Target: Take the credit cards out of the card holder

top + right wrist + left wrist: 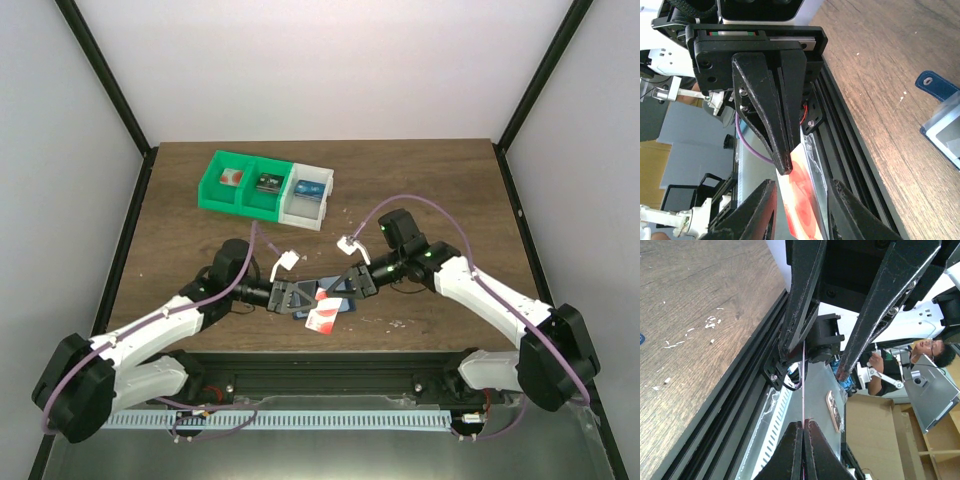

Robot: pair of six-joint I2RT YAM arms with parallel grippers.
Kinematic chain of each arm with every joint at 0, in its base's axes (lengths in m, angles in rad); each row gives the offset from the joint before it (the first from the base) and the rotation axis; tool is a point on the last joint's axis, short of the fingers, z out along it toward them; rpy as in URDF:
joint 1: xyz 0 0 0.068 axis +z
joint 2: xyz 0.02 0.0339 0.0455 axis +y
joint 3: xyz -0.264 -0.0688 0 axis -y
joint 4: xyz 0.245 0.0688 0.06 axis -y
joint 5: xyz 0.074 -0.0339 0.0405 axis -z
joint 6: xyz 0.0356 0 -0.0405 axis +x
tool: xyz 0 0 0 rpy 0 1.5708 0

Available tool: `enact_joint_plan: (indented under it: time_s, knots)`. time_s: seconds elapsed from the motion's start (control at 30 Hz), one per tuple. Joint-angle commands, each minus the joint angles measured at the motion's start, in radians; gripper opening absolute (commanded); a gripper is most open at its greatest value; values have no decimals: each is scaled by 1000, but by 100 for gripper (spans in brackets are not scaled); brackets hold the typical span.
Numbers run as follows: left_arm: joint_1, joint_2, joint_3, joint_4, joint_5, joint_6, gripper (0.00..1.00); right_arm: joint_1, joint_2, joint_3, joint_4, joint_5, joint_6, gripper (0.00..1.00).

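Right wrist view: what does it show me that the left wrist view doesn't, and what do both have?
Only the right wrist view: the card's red-and-white face, and a corner of the blue card holder lying on the table. Only the left wrist view: the card seen edge-on as a thin line, plus white specks on the wood. Both: the left gripper shut on the card, the right gripper with its fingers apart, and the black rail along the table's edge.
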Motion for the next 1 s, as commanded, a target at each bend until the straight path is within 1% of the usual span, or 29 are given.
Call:
enact_joint_plan:
  time_s: [0.0, 0.13, 0.2, 0.3, 0.5, 0.53, 0.63, 0.7, 0.73, 0.83, 0.97]
  knots:
    - [-5, -15, 8, 16, 16, 23, 0, -1, -5, -14, 11, -62, -11, 29]
    - [-5, -10, 29, -9, 18, 41, 0, -1, -3, -8, 11, -84, -11, 28]
    - [-5, -9, 35, -10, 16, 41, 0, -1, -1, -6, 6, -83, -15, 25]
    - [-5, -12, 44, -12, 10, 40, 0, -1, -3, -5, 4, -79, -16, 14]
    - [-4, -45, 53, -17, -16, 33, 0, -1, -17, -21, 21, -98, -12, 4]
    - [-5, -50, 55, -20, -23, 32, 2, -1, -20, -23, 28, -99, -6, 2]
    - [-1, -64, 76, -83, -72, 46, 24, -1, -34, -27, 68, -89, 32, 1]
    - [9, -91, 96, -128, -141, 42, 40, -3, -51, -32, 115, -47, 87, 0]
    - [22, -114, 104, -148, -183, 30, 47, -2, -61, -37, 147, -26, 130, 0]
    - [68, -212, 108, -163, -321, -55, 58, -3, -103, -65, 296, 68, 305, 1]
    - [88, -328, 79, -124, -476, -202, 68, -3, -148, -150, 587, 182, 603, 1]
